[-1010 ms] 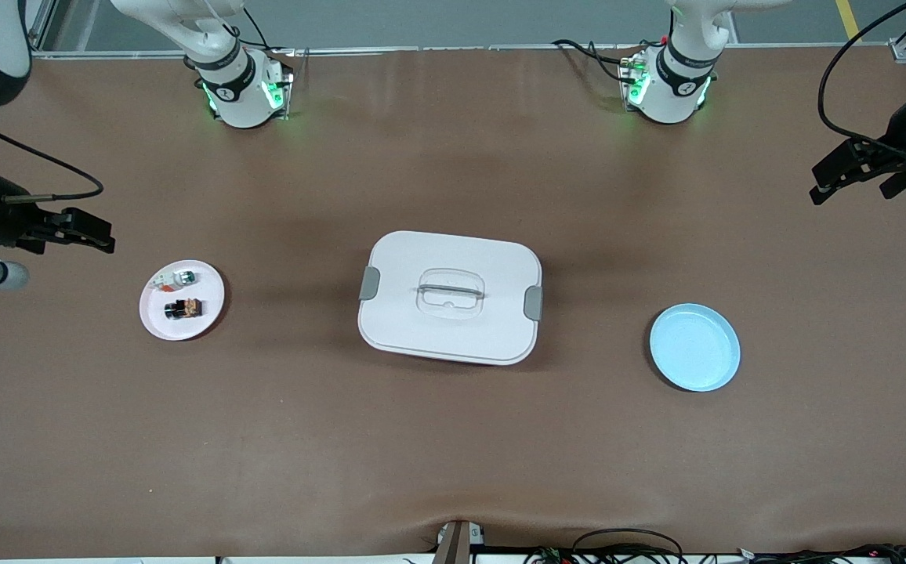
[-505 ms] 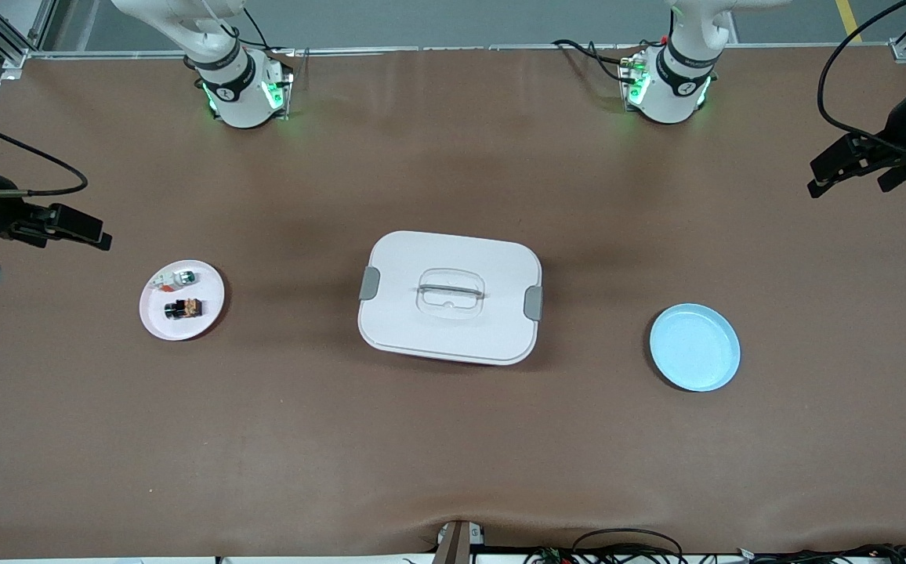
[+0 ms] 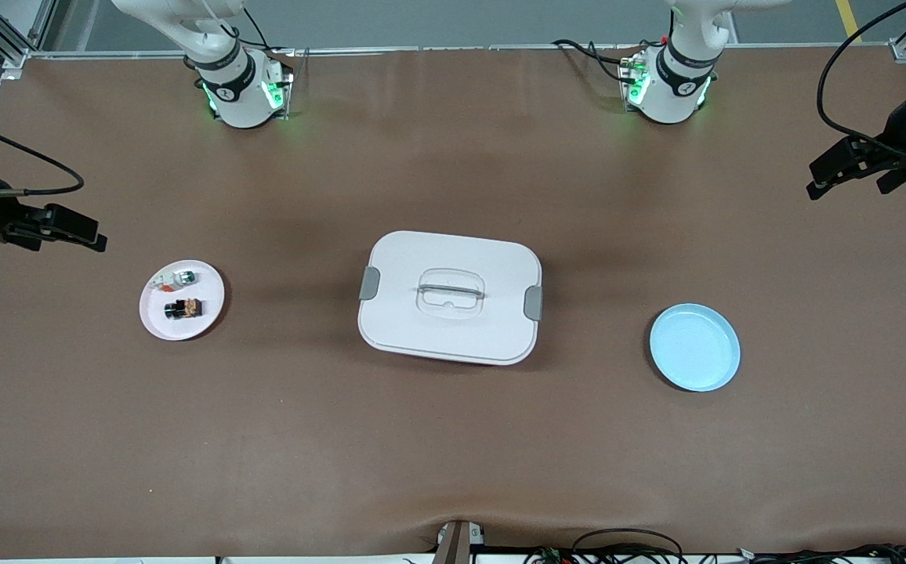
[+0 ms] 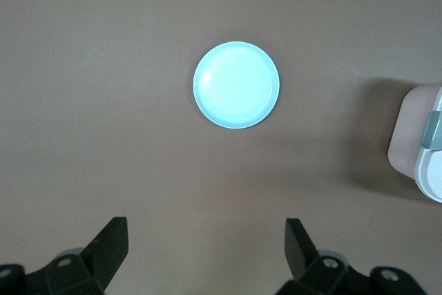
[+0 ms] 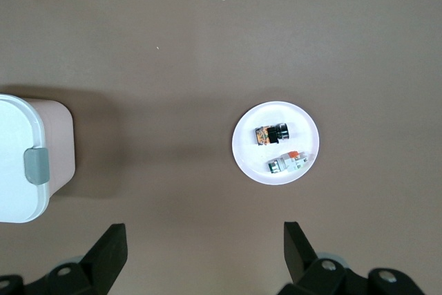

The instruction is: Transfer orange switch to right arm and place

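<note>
The orange switch [image 3: 183,308], a tiny black box with an orange centre, lies on a small pale pink plate [image 3: 206,313] toward the right arm's end of the table. It also shows in the right wrist view [image 5: 271,133] on that plate [image 5: 248,157]. My right gripper [image 3: 77,231] is open and empty, high over the table's edge at the right arm's end; its jaws show wide apart in the right wrist view [image 5: 204,236]. My left gripper [image 3: 833,172] is open and empty, high over the left arm's end [image 4: 206,233].
A white-green part with an orange-red tip [image 3: 175,278] [image 5: 289,163] lies on the same plate beside the switch. A white lidded box [image 3: 449,296] stands mid-table. An empty light blue plate [image 3: 694,347] lies toward the left arm's end [image 4: 236,85].
My right gripper has hardly moved. My left gripper has shifted slightly inward. Nothing on the table has moved.
</note>
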